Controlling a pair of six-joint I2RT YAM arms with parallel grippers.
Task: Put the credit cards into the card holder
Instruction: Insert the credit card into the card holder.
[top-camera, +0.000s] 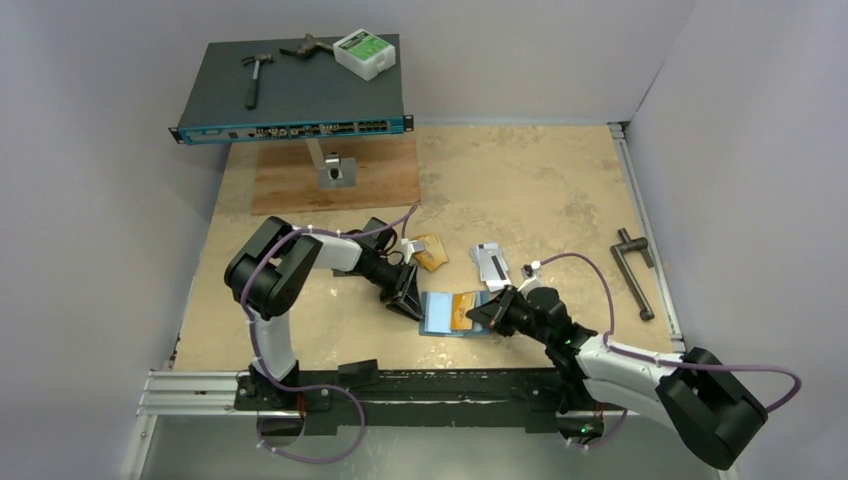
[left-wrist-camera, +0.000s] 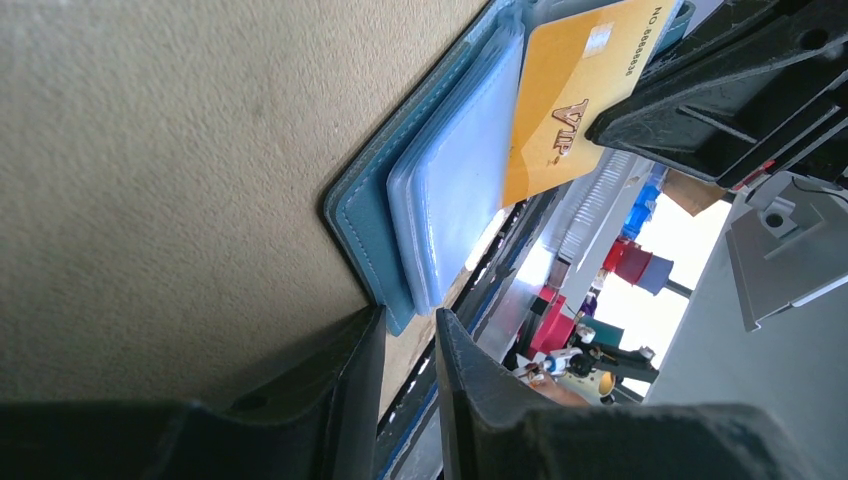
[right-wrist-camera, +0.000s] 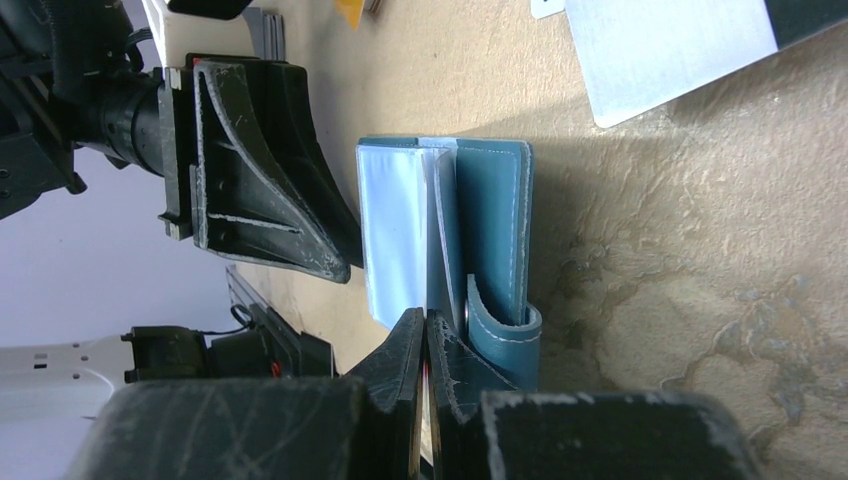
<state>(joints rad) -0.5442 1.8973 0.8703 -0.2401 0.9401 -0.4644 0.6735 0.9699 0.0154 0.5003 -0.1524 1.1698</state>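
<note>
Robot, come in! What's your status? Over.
Left gripper slightly open at card holder corner. Right gripper shut on orange card, over the holder. Nothing blocking.

The holder (top-camera: 437, 312) is teal-blue with pale glossy blue pockets. The card (top-camera: 464, 311) over it is orange-gold, lettered "VIP" in darker gold. At its one o'clock, grey cards (top-camera: 491, 262) carry a dark stripe. The worktop (top-camera: 530, 190) is mottled tan.

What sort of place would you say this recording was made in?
Most likely a robotics lab test cell: two robot arms bolted to a rail at a table's edge, plain white walls boxing it in, and odd props at the back, a network switch with a hammer on it.
</note>
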